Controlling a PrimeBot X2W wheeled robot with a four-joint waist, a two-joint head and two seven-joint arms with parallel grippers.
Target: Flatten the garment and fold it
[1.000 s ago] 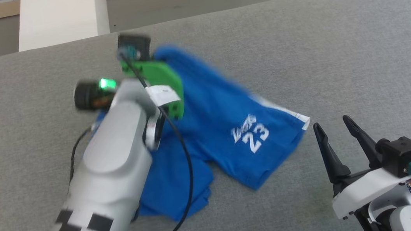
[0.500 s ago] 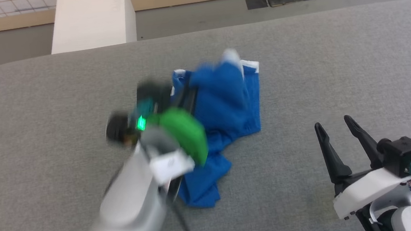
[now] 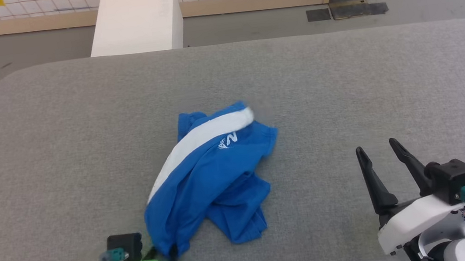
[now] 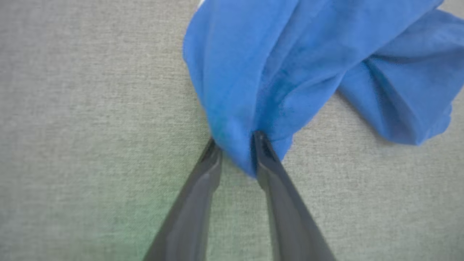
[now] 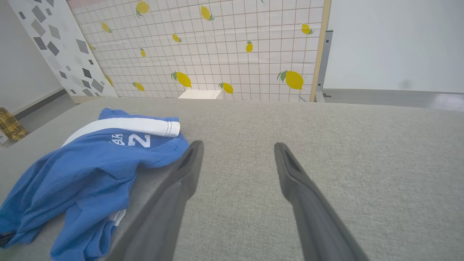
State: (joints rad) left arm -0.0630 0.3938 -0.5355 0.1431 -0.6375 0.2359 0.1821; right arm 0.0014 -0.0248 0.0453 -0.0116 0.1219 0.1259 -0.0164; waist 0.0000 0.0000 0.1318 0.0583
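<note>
The garment (image 3: 211,173), bright blue shorts with a white side stripe, lies bunched in a heap at the middle of the grey padded table (image 3: 342,81). Part of its white print faces up. My left gripper (image 3: 169,256) is at the heap's near left corner. In the left wrist view its jaws (image 4: 235,139) stand parted, with a fold of the garment (image 4: 290,54) lying between the fingertips. My right gripper (image 3: 376,147) is open over bare table to the right of the heap. Nothing is between its fingers (image 5: 238,145), and the garment (image 5: 90,163) lies to their left.
A white box (image 3: 134,20) stands on the floor beyond the table's far edge. Behind it is a tiled wall with lemon prints (image 5: 217,47). Dark plates (image 3: 346,10) lie on the floor at the far right. Bare table surrounds the heap.
The head camera has shifted. My left arm has drawn back to the near edge, dragging the garment into a bunched heap, and its jaws have parted. The right gripper has moved only a little.
</note>
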